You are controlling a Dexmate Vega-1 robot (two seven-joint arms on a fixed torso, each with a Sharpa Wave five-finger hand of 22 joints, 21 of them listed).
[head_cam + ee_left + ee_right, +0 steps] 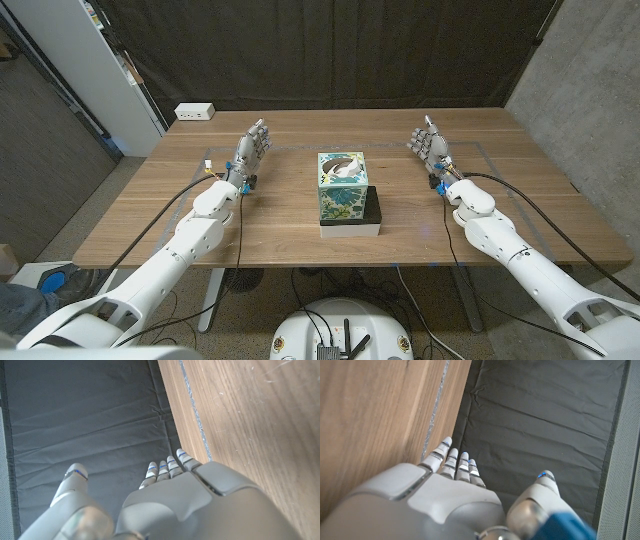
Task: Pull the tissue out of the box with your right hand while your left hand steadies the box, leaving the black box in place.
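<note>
tissue box (pixel 341 185) mid-desk (pixel 300 240), atop black box (pixel 373 211), tissue (pixel 347 170) poking from its top | right hand (pixel 429 143) empty, fingers apart, right of tissue box, well apart | left hand (pixel 252 147) empty, fingers apart, left of it, about equally far

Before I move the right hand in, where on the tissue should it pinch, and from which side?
Pinch the white tuft of the tissue where it pokes out of the oval slot on top of the tissue box. Bring the right hand from above and the robot's right; that side is free.
</note>
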